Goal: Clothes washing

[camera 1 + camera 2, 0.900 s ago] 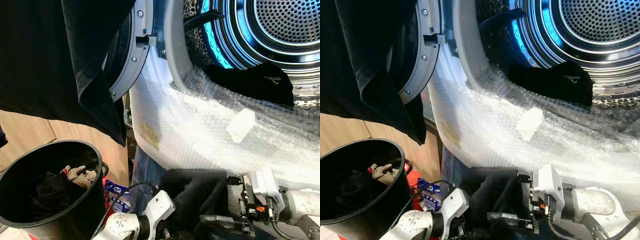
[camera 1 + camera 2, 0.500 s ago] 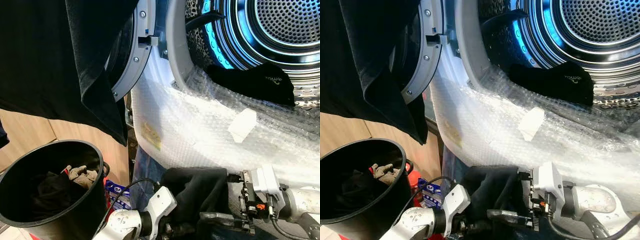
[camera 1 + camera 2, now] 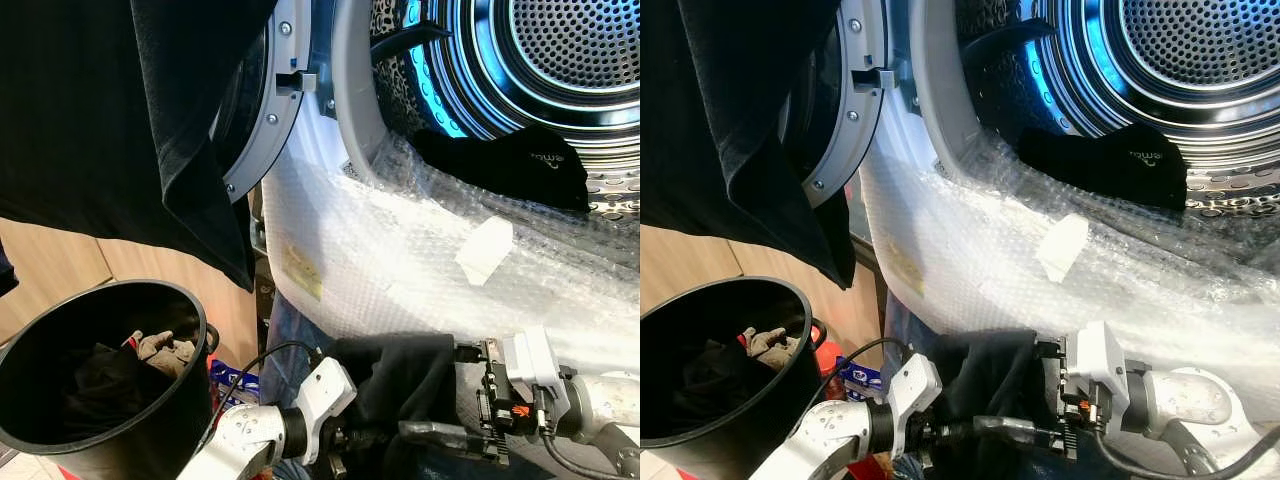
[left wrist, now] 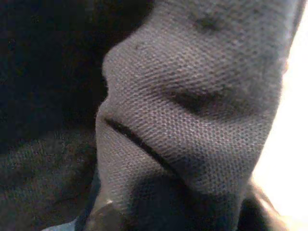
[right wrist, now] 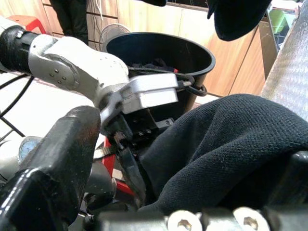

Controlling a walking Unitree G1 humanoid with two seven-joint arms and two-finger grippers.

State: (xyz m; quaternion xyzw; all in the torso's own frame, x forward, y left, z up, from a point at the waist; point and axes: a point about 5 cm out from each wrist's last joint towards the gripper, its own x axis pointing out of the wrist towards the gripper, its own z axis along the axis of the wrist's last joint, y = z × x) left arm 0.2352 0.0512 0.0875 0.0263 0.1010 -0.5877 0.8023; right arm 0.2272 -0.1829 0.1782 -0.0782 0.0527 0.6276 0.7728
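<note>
A black garment (image 3: pixel 400 375) hangs bunched below the washer's opening, between my two grippers. My right gripper (image 3: pixel 430 395) stands open; the cloth lies over its upper finger, and its lower finger (image 3: pixel 440 435) is bare. In the right wrist view the cloth (image 5: pixel 226 144) fills the space beside the far finger (image 5: pixel 48 159). My left gripper (image 3: pixel 345 440) is pushed into the garment's lower edge from the left and open around it; the left wrist view shows the weave (image 4: pixel 192 106) up close. Another black garment (image 3: pixel 510 165) lies inside the drum (image 3: pixel 560 50).
Bubble wrap (image 3: pixel 400 260) covers the washer's front below the opening. The round door (image 3: pixel 265 100) stands open at the left with a large black cloth (image 3: pixel 110 110) draped over it. A black bucket (image 3: pixel 60 310) holding clothes sits at the lower left, against wooden panelling.
My left arm has risen, its gripper still at the black garment. The garment has shifted a little to the right. The right arm has hardly moved.
</note>
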